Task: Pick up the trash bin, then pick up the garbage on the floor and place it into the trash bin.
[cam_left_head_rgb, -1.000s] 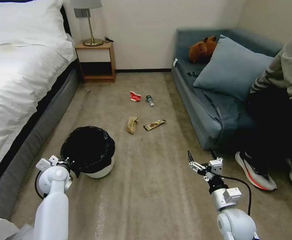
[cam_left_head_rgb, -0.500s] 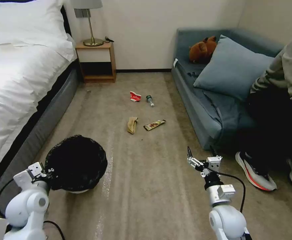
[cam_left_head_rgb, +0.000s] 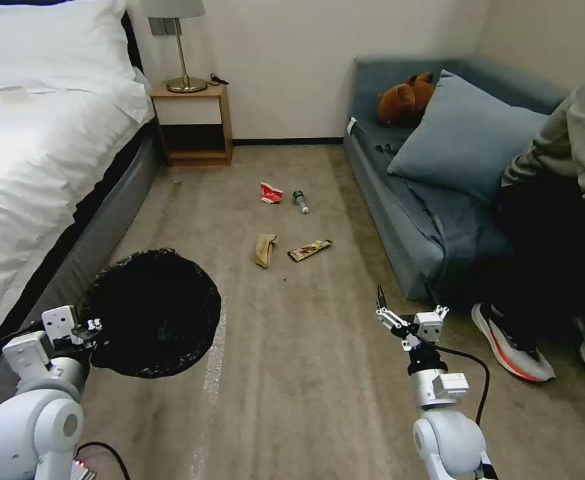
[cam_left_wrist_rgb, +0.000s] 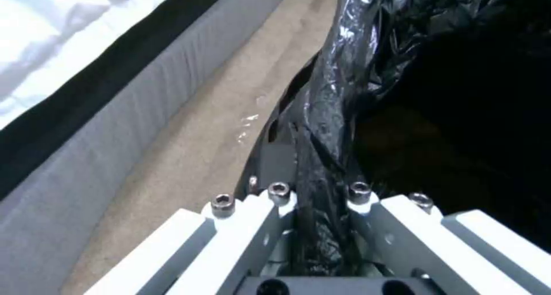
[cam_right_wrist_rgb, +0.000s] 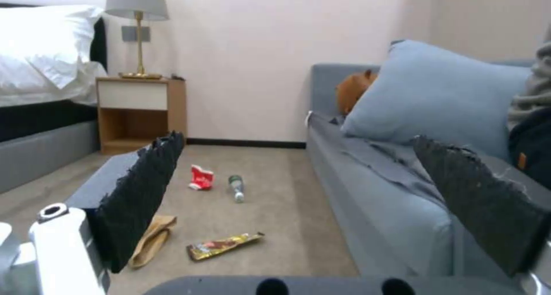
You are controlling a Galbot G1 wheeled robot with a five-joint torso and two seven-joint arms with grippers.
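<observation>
Off carpet (cam_left_head_rgb: 292, 373): bin (cam_left_head_rgb: 152, 313) seemingly higher.

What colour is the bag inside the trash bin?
Black and crinkly, the bag shows best in the left wrist view.

Head camera looks down the carpet (cam_left_head_rgb: 292, 373) (right wrist low, forward).

black crinkly bin liner (cam_left_head_rgb: 152, 313), red-and-white carton (cam_left_head_rgb: 271, 193), green-label clear bottle (cam_left_head_rgb: 300, 201), tan paper bag (cam_left_head_rgb: 264, 249), gold-brown wrapper (cam_left_head_rgb: 309, 249), beige carpet (cam_left_head_rgb: 305, 373)
</observation>
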